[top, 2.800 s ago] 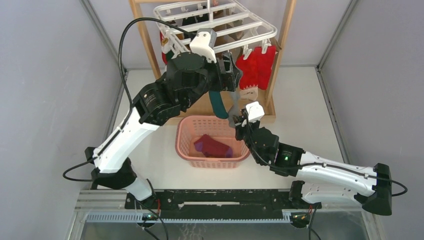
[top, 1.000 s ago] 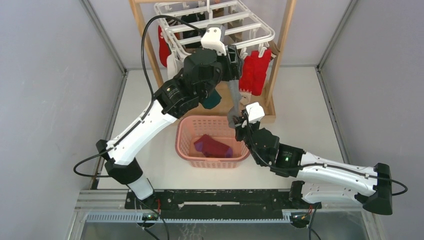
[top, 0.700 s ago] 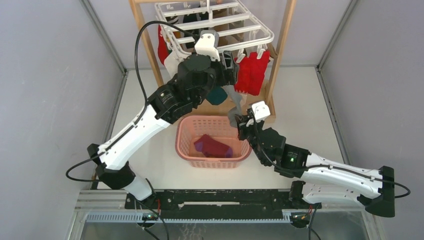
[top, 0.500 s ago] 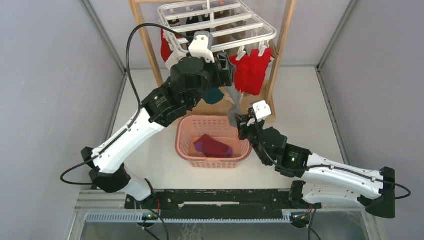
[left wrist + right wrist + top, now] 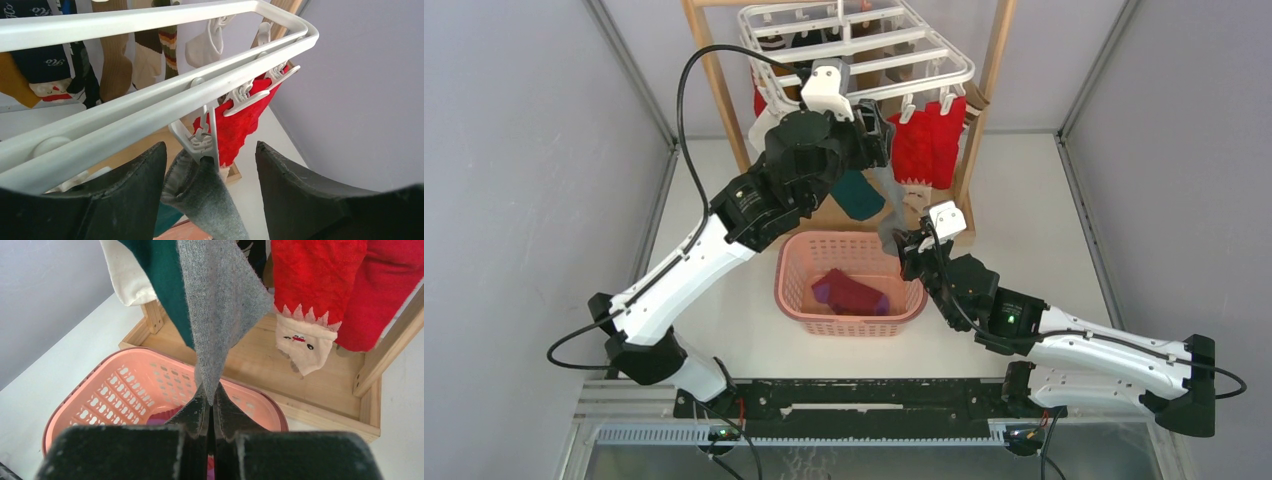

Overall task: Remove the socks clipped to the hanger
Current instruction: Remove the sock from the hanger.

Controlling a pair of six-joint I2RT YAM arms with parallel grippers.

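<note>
Currently I see left hand [image 5: 207, 150] spread either side of clip [image 5: 202, 140] gripping grey sock [image 5: 220, 305] on white hanger [image 5: 150, 20]. Right hand [image 5: 210, 405] pinching sock's lower tip, above pink basket [image 5: 115, 385]. Red socks [image 5: 320, 280] hang clipped just beside.

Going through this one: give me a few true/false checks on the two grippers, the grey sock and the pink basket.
1. The right gripper is shut on the lower end of the grey sock. True.
2. The grey sock has come free of its clip. False: the clip pinches its top end on the hanger.
3. The left gripper is open, with a finger on each side of that clip. True.
4. The pink basket holds nothing. False: a magenta sock lies in it.
5. Red socks hang clipped to the hanger. True.
</note>
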